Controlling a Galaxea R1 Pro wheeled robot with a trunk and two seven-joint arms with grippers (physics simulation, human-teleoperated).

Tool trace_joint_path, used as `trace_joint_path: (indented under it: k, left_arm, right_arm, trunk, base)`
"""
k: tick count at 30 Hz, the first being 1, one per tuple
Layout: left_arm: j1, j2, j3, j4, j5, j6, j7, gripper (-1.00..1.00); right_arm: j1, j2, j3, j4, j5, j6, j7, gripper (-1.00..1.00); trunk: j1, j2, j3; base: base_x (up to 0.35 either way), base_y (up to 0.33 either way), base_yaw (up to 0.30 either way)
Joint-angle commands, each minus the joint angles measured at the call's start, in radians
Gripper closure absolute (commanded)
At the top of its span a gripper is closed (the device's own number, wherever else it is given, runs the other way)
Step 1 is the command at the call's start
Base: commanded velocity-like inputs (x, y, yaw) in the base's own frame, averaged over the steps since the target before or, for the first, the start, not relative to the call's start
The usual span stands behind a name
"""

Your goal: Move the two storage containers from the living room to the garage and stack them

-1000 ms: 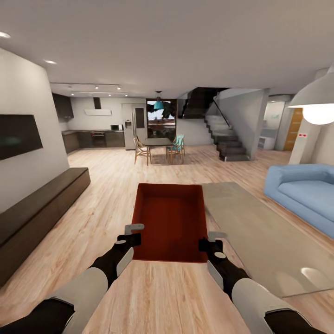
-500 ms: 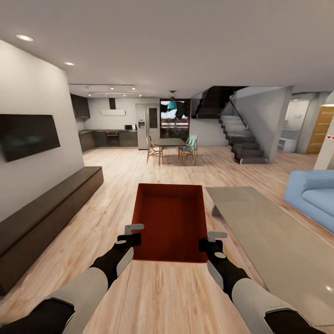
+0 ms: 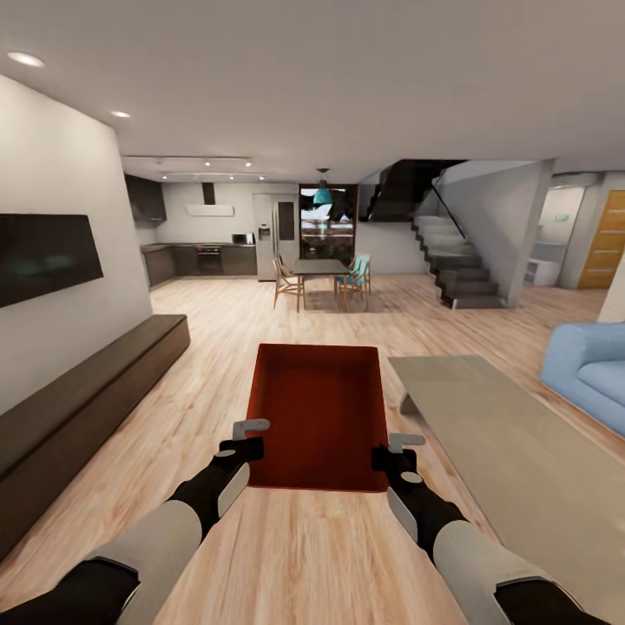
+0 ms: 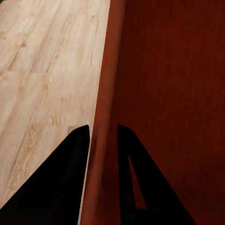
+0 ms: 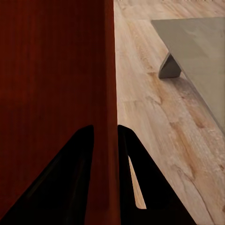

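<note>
Arms outstretched | left gripper (image 3: 252, 437), right gripper (image 3: 392, 451) clamp storage container (image 3: 318, 412) side walls

An open-plan home: sofa (image 3: 590, 369), kitchen (image 3: 204, 252), dining table (image 3: 319, 267), staircase (image 3: 456, 260).

A red-orange storage container (image 3: 318, 415) hangs above the light wood-plank floor (image 3: 217, 347), held between the two grippers. The left gripper (image 3: 246, 441) grips its left wall near the near corner, the right gripper (image 3: 392, 453) its right wall. Beyond and right of the right gripper lies a low grey table (image 3: 503, 434), with a blue sofa (image 3: 590, 373) past it. Left of the left gripper runs a long dark bench (image 3: 78, 408).
</note>
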Motion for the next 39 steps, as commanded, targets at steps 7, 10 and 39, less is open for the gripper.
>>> trace_joint_path:
  k: [7,10,39]
  left_arm:
    - [0.000,0.014,-0.006,0.018,0.002,0.007,0.041,1.00]
    - [0.000,0.014,-0.006,0.018,0.002,0.007,0.041,1.00]
    - [0.000,0.014,-0.006,0.020,0.002,0.007,0.041,1.00]
  right_arm:
    - [-0.002,-0.001,-0.024,-0.003,0.003,-0.007,-0.088,1.00]
    - [-0.002,-0.001,-0.024,-0.003,0.003,-0.007,-0.088,1.00]
    - [-0.002,-0.002,-0.023,-0.003,0.003,-0.006,-0.088,1.00]
  trunk:
    - [0.001,-0.001,-0.001]
    - [0.001,-0.001,-0.001]
    - [0.001,-0.001,-0.001]
  base:
    - [0.325,0.000,0.000]
    - [0.325,0.000,0.000]
    - [0.326,0.000,0.000]
